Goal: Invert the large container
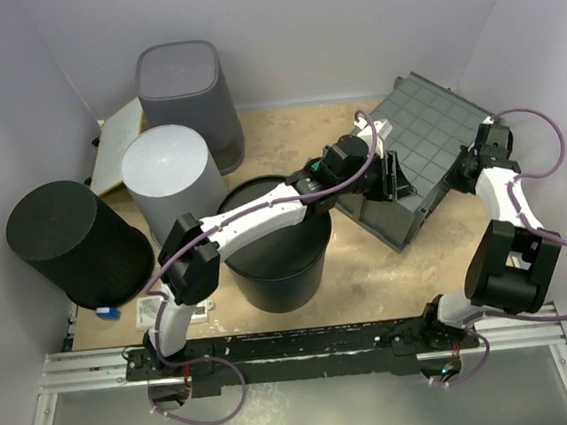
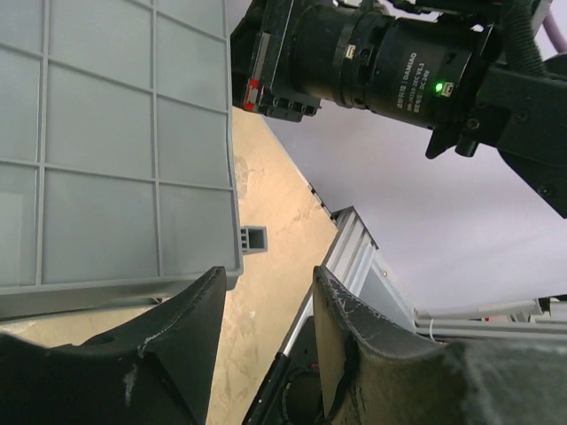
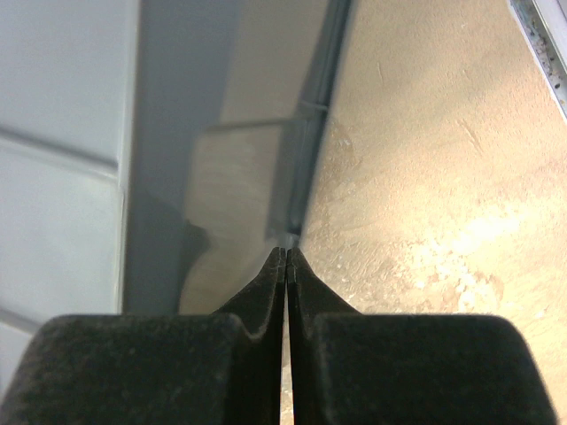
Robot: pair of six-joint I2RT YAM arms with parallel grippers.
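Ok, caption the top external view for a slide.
Large grey container tilted on edge between left end effector and right end effector, left arm reaching across a black bucket.

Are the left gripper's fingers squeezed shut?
No, the left gripper holds its fingers apart, with the tan table showing between them.

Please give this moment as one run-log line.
large container: tilted, base showing | left gripper: open beside its rim | right gripper: shut, tip at its edge

Tan tbl (image 1: 390, 273) — 4 bins (image 1: 278, 263), tilted gray crate (image 1: 428, 148), flat board (image 1: 117, 153).
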